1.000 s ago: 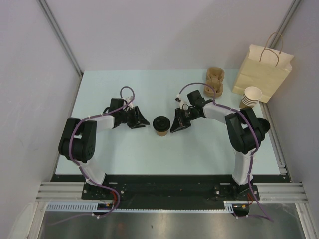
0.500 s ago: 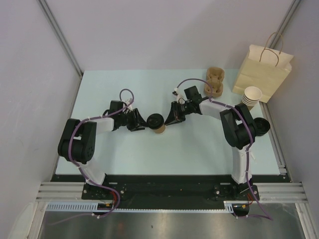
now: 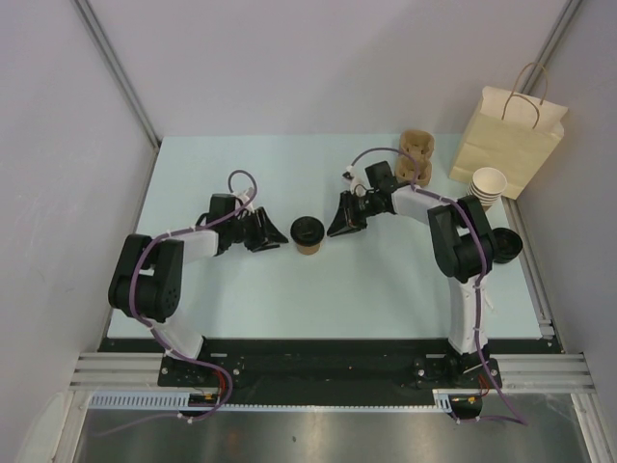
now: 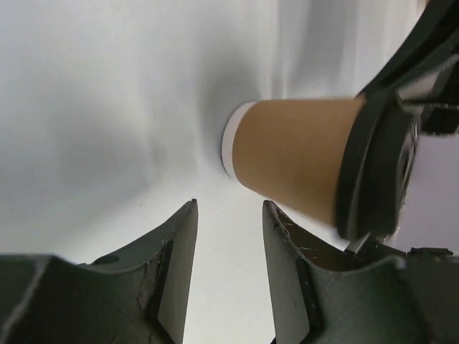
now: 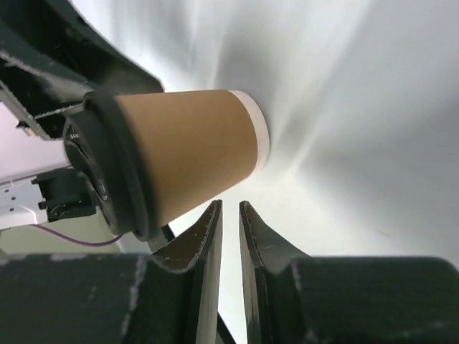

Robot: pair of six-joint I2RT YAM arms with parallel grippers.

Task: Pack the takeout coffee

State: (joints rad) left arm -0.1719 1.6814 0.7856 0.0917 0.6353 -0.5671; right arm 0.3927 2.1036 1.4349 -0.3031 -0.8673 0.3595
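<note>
Top external view: my left end effector point(image 3: 274, 235) has backed off the takeout coffee point(image 3: 307, 234), jaws apart and empty. The lidded cup stands on the tabletop point(image 3: 289, 309), slightly shifted. My right end effector point(image 3: 337, 224), nearly together and empty, has withdrawn too, so packing hasn't begun. No writing is readable.

Overhead cam is bright and even, with soft diffuse light, and it's sharp pretty much everywhere. The coffee cup point(image 3: 308, 234) and my arms only drop faint short shadows on the pale table point(image 3: 289, 299). The steel strip point(image 3: 337, 434) up front has a dull sheen, no harsh glare. Wrist cams are rougher: the table washes out near white with grey shadow bands fanning from the cup, and my left tool point(image 4: 229, 208) and right tool point(image 5: 230, 208) look dark and soft-focused up close.
</note>
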